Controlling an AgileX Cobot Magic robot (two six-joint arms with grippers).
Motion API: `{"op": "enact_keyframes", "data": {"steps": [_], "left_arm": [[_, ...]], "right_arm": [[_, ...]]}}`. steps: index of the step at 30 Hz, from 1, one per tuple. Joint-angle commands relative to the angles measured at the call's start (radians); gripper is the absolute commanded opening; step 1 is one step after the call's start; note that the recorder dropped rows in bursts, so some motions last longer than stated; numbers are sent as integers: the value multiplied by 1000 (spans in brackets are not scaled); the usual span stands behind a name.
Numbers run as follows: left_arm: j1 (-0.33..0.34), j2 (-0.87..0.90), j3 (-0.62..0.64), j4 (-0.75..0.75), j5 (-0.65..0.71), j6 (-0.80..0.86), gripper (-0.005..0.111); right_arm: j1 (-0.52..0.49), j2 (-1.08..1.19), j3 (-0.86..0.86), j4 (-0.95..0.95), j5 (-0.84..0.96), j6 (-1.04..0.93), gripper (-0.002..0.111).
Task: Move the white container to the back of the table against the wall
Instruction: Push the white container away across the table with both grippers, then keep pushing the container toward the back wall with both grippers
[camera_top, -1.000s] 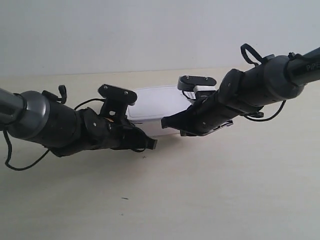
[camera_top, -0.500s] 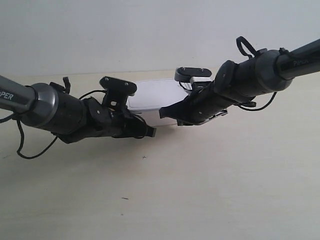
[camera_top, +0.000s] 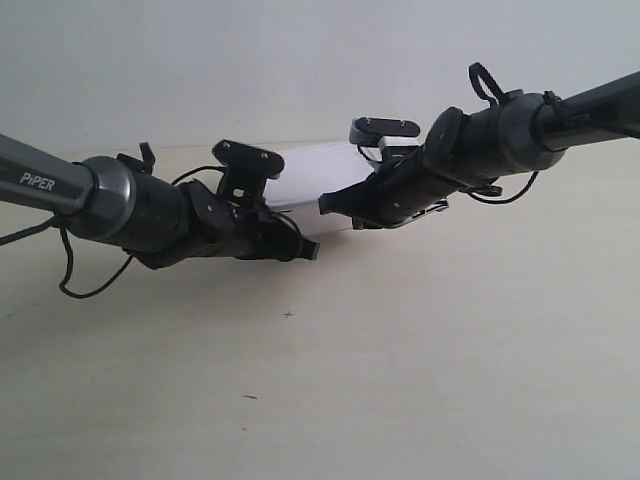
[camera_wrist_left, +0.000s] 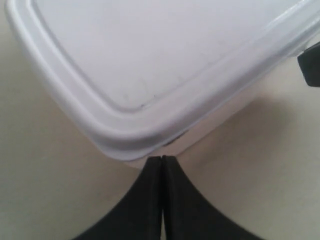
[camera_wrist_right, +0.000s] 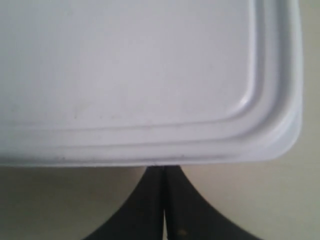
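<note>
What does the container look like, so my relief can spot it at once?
On the beige table, look toward the far edge below the pale wall. Where the left gripper and right gripper converge sits the white container, the only white, rimmed-lid box there.

The white container (camera_top: 315, 178) is finished in plain white. The table (camera_top: 420, 380) is patterned in pale beige wood grain with tiny dark specks. The wall (camera_top: 250, 60) is coloured plain grey-white. The arm at the exterior view's left (camera_top: 130, 210) is finished in black and grey, with white lettering.
</note>
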Motion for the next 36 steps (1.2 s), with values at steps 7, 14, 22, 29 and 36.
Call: {"op": "enact_keyframes", "data": {"steps": [7,14,22,29,36], "left_arm": [[47,44,-103,-3,0,45,0],[69,52,-142,-6,14,47,0],[85,132,-217,-13,30,52,0],[90,136,-287,-13,29,63,0],[128,166,-357,-13,63,63,0]], "right_arm": [[-25,39,-89,-12,10,0,0],[-30,95,-181,-12,48,0,0],[-36,111,-235,-12,37,0,0],[-45,173,-330,-12,54,7,0],[-45,221,-423,-12,77,20,0]]}}
